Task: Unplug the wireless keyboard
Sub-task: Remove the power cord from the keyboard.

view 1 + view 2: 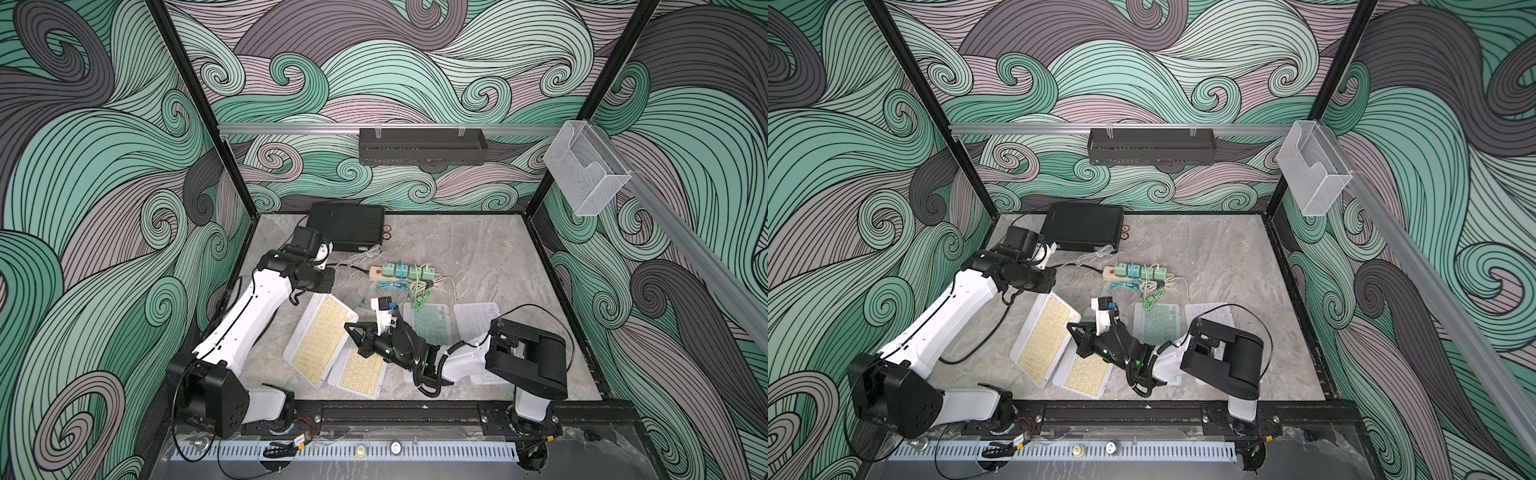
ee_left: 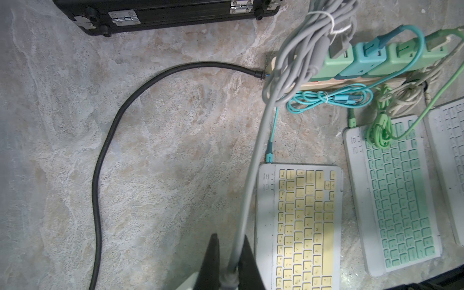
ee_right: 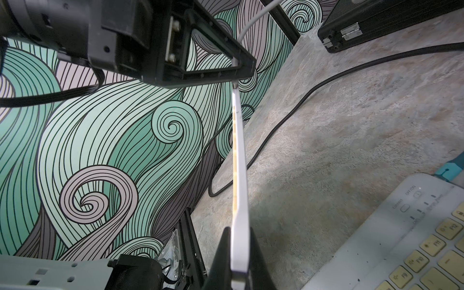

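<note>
The wireless keyboard [image 1: 318, 332], white with yellow keys, is lifted and tilted at the table's front left. My right gripper [image 1: 351, 328] is shut on its right edge. In the right wrist view it shows edge-on [image 3: 238, 155] between the jaws. My left gripper [image 1: 328, 278] is at its far end, shut on the grey cable [image 2: 251, 175] just behind the plug. The plug [image 3: 234, 84] meets the keyboard's far edge there. I cannot tell whether it is seated. The grey cable runs back to a bundle [image 2: 301, 50] at the power strip [image 1: 401, 272].
A second yellow keyboard [image 1: 357, 370] lies flat beside the held one, with a teal cable [image 2: 272, 135] plugged in. A green keyboard [image 1: 428, 322] and a white one [image 1: 476, 320] lie to the right. A black case [image 1: 347, 226] stands at the back, and a thick black cord [image 2: 105, 150] curves across the floor.
</note>
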You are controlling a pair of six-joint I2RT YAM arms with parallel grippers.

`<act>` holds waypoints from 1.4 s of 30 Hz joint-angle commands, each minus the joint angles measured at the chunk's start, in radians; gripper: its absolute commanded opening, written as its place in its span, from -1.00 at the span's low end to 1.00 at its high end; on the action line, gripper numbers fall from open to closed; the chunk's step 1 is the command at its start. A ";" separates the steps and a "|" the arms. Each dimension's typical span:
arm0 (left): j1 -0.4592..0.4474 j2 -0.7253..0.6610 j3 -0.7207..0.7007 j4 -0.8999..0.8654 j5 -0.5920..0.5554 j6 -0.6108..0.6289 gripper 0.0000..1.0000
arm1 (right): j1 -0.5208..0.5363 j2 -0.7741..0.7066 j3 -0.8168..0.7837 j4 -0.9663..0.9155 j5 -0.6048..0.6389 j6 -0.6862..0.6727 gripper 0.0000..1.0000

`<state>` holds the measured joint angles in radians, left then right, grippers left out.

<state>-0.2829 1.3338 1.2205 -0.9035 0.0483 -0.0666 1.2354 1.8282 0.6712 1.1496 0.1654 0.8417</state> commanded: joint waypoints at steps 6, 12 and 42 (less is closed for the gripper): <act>-0.056 0.011 0.033 -0.007 -0.024 0.008 -1.00 | -0.008 0.049 0.025 0.023 -0.053 0.063 -1.00; -0.086 0.003 0.025 0.002 -0.047 0.019 -1.00 | -0.011 0.050 0.024 0.027 -0.061 0.071 -1.00; -0.115 -0.029 0.039 0.136 -0.074 -0.042 -1.00 | -0.008 0.025 0.047 -0.020 -0.116 0.060 -1.00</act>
<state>-0.3943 1.3487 1.2209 -0.8673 -0.1490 -0.0368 1.2236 1.8610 0.6983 1.1500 0.0990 0.8902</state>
